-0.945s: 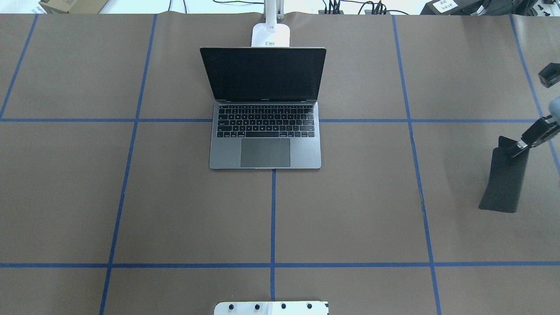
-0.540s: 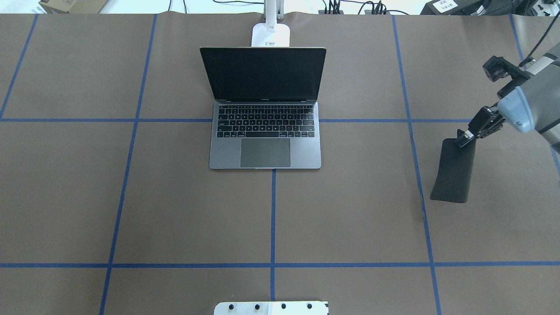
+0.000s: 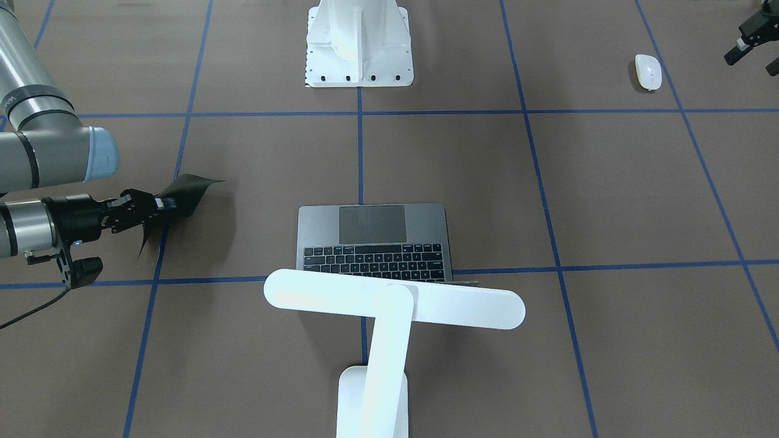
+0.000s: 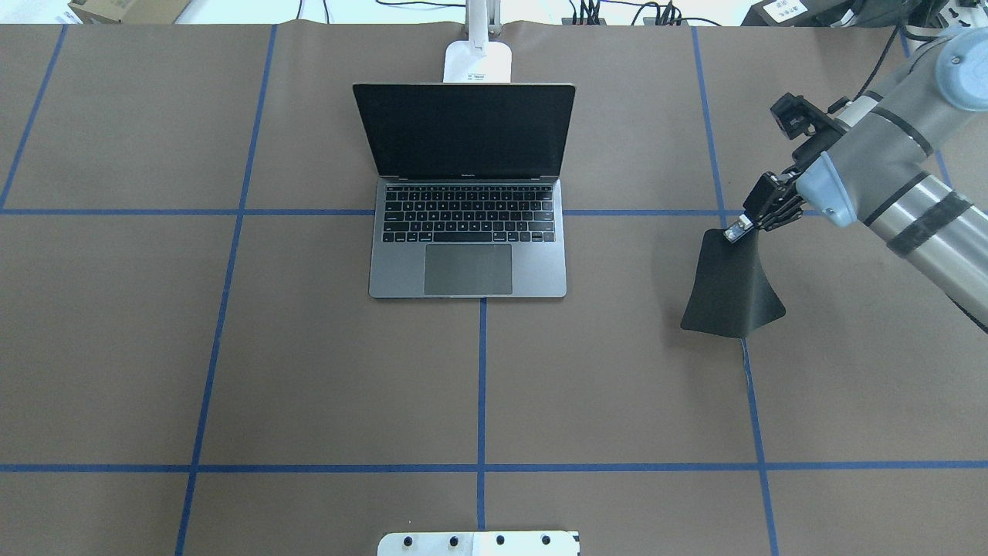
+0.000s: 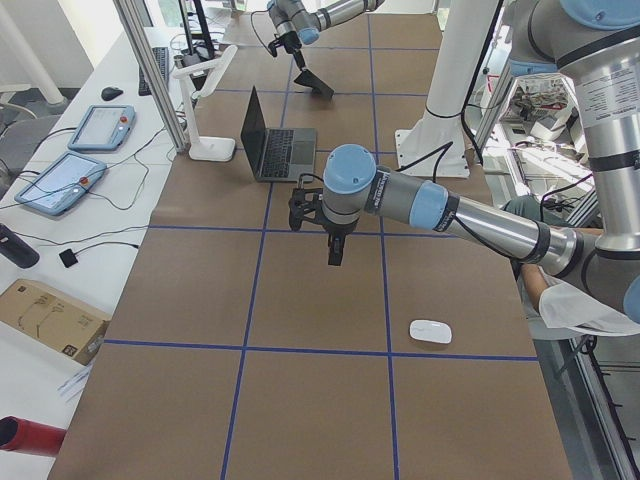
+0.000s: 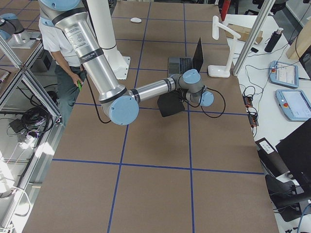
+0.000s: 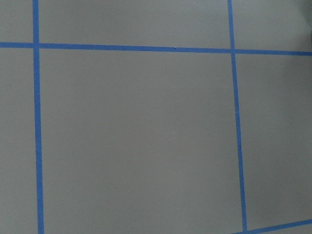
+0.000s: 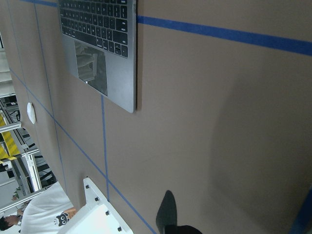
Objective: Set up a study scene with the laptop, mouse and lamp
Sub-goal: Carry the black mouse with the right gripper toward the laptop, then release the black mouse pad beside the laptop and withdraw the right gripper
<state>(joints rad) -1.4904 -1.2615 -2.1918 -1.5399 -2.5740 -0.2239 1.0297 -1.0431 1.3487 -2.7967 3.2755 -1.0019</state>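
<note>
The grey laptop (image 4: 468, 232) stands open at the table's middle, screen towards the far edge. Right behind its screen rises the white lamp (image 4: 478, 62), whose bar head (image 3: 394, 300) hangs over the laptop's back. The white mouse (image 3: 648, 71) lies near the robot's side, on its left. My right gripper (image 4: 737, 232) is shut on one edge of a limp black pad (image 4: 729, 286), which hangs tilted to the right of the laptop. My left gripper (image 3: 750, 61) hovers beside the mouse, open with nothing in it.
The white bolted pedestal (image 3: 359, 42) stands at the robot's edge, in the middle. Blue tape lines (image 4: 482, 386) divide the brown table cover. A person (image 6: 63, 43) stands beside the robot. Handheld control tablets (image 5: 100, 125) lie on a side desk beyond the lamp.
My right arm has carried the black pad leftward from the table's right edge towards the laptop. Laptop and lamp have not moved.
</note>
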